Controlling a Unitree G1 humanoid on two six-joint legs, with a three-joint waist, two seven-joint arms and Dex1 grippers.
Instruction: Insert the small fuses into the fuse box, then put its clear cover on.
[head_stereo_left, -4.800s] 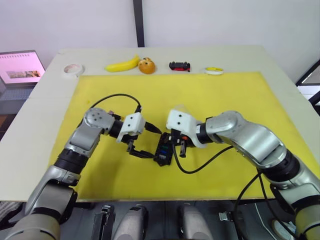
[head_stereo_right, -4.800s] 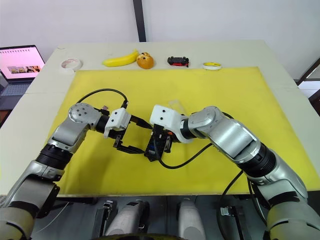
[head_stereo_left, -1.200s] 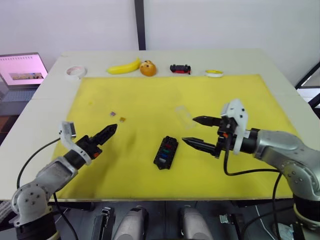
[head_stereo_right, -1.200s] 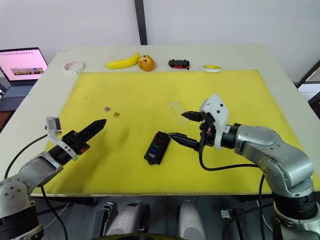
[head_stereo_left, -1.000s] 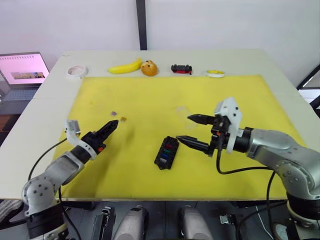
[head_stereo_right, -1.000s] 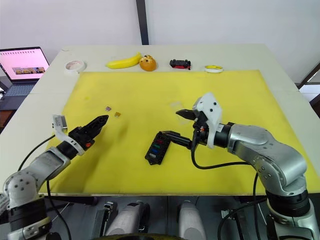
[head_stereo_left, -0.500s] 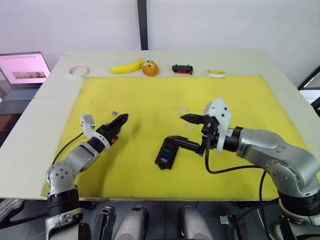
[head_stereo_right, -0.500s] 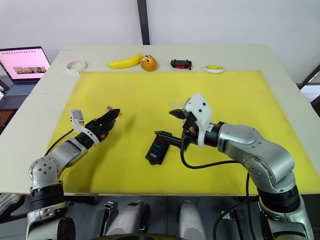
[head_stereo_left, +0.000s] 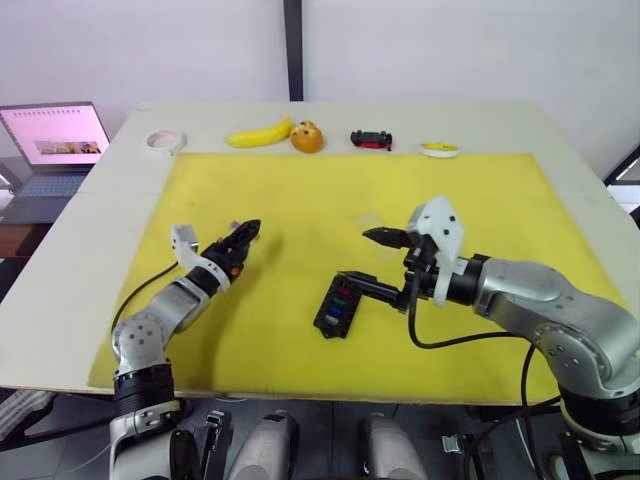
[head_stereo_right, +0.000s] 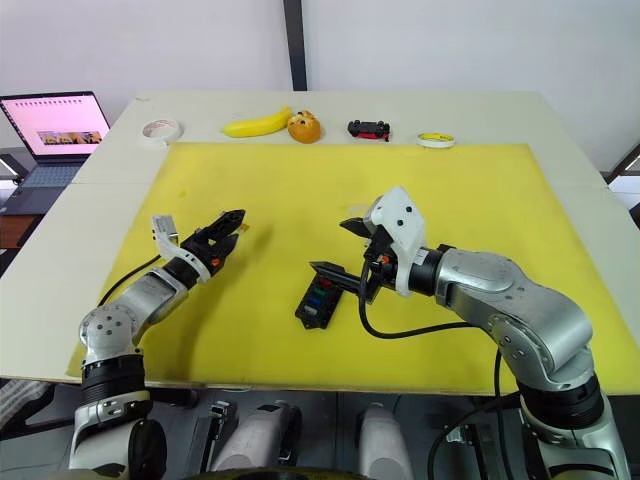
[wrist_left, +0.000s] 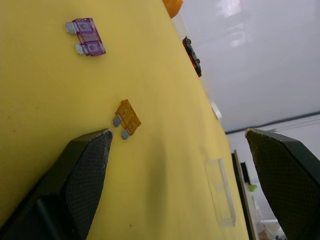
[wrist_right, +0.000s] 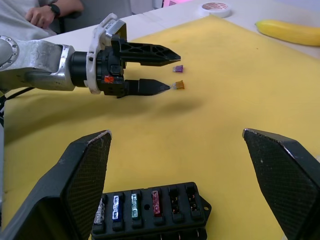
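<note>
The left end effector (head_stereo_right: 232, 228), fingers spread, hovers by the orange fuse (wrist_left: 126, 118) and purple fuse (wrist_left: 87, 36). The right end effector (head_stereo_left: 368, 259), also spread, sits beside the fuse box (wrist_right: 152, 212), which apparently holds four fuses.

Yellow mat (head_stereo_left: 300, 200); black fuse box (wrist_right: 152, 212) — grey, blue, green, red fuses seated; loose purple fuse (wrist_left: 86, 37), orange fuse (wrist_left: 127, 118).

The yellow mat (head_stereo_left: 300, 200) looks matt and soft, the fuse box (wrist_right: 152, 212) is matt black plastic, the orange fuse (wrist_left: 127, 118) and purple fuse (wrist_left: 88, 36) are translucent plastic with metal blades, and the clear cover (wrist_left: 220, 192) is glassy.
</note>
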